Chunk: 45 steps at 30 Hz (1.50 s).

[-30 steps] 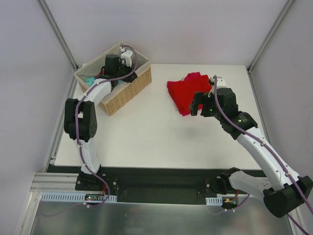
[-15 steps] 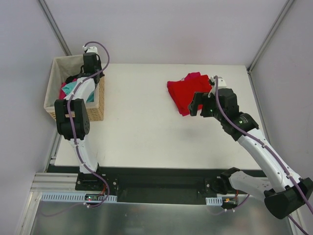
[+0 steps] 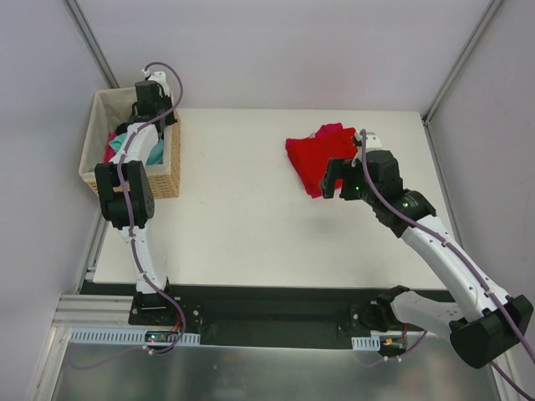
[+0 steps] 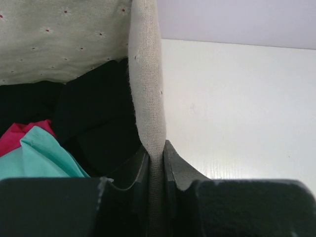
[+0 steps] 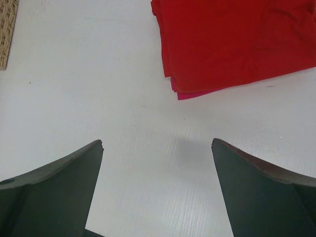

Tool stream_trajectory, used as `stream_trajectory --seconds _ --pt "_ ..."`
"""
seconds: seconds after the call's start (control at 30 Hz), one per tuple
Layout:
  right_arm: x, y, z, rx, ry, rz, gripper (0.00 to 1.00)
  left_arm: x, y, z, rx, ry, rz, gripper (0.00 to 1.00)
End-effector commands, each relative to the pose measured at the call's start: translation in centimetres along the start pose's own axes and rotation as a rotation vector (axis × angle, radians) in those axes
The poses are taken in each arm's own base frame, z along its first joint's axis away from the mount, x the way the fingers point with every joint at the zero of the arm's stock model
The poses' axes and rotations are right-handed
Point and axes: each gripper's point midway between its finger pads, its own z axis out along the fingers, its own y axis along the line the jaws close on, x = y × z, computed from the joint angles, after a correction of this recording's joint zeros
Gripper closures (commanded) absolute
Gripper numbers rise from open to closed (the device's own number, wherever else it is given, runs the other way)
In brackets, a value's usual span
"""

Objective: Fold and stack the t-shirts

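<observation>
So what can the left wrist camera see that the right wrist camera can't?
Only the left wrist: the left gripper shut on the basket rim, with a teal shirt, a black shirt and a pink shirt inside. Only the right wrist: the right gripper open above the table, and a folded red shirt lying on a magenta shirt. Both: the white table and the basket, though the right wrist catches only its woven corner.
</observation>
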Motion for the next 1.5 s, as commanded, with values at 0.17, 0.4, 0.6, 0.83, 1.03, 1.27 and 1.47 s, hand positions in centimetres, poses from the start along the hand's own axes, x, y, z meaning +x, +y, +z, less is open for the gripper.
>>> stream_trajectory --seconds 0.17,0.4,0.6,0.83,1.03,1.27,1.47 --pt "-0.8 0.9 1.2 -0.023 -0.009 0.001 0.03 6.3 -1.6 1.3 0.228 0.162 0.035 1.0" --pt "-0.7 0.5 0.7 -0.009 -0.014 -0.009 0.03 4.6 -1.2 1.1 0.327 0.116 0.032 1.0" --pt "-0.8 0.7 1.0 -0.013 -0.013 -0.009 0.04 2.5 1.5 1.0 0.319 0.07 -0.003 1.0" --pt "-0.4 0.9 1.6 -0.013 0.003 -0.009 0.03 1.1 1.9 1.1 0.314 0.046 -0.064 0.02" --pt "-1.0 1.1 1.1 -0.022 -0.022 -0.019 0.03 -3.8 1.6 -1.9 0.292 -0.056 -0.067 0.01" --pt "-1.0 1.6 0.8 -0.037 -0.02 -0.03 0.03 -13.0 -0.9 -10.5 0.301 -0.273 -0.036 0.01" --pt "-0.6 1.6 1.0 -0.016 -0.008 -0.037 0.04 -16.0 -6.2 -18.3 0.289 -0.388 0.048 0.01"
